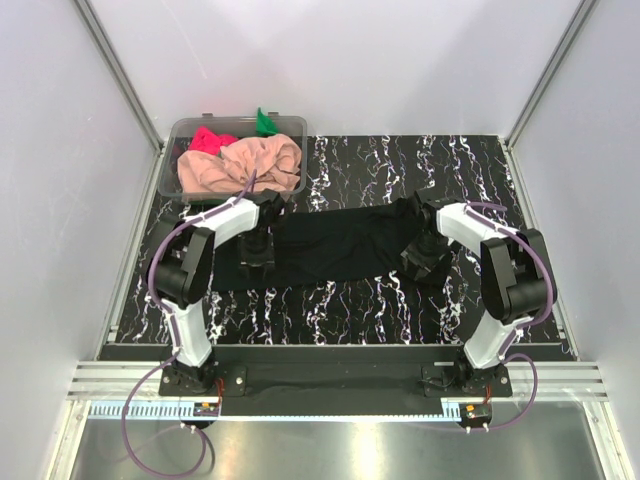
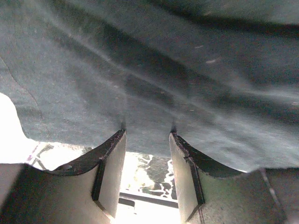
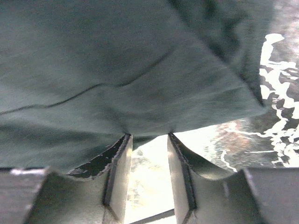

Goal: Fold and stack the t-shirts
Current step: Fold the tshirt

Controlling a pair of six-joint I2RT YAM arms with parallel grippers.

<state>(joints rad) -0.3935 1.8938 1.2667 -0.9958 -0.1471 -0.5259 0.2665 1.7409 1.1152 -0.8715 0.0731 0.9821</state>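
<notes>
The black t-shirt (image 1: 340, 245) lies stretched out across the middle of the table (image 1: 350, 310), a long dark band running from the left gripper (image 1: 257, 262) to the right gripper (image 1: 425, 265). Each arm reaches in from its own side and meets one end of the cloth.

In the left wrist view the black t-shirt (image 2: 163, 70) fills the upper part of the picture in soft folds. Its lower edge lies beneath the tips of the left gripper (image 2: 148, 130). The two fingers (image 2: 112, 163) stand apart with a bright strip of table showing between them. Their tips are in plain view over the cloth, and they do not pinch it.

The right wrist view is much the same. The shirt (image 3: 117, 70) lies beneath the tips of the right gripper (image 3: 148, 135), and one corner of the cloth ends to the right, over the marbled table (image 3: 275, 116). These fingers (image 3: 119, 172) also stand parted, and again they do not grip.

The other t-shirts sit in the clear plastic tub (image 1: 172, 165) at the far left corner of the table (well apart from the black one's middle, though near the left arm). The peach-pink t-shirt (image 1: 245, 165) is heaped in front. The bright pink-red t-shirt (image 1: 212, 140) is behind it, and the green t-shirt (image 1: 265, 122) peeks over the far rim.
</notes>
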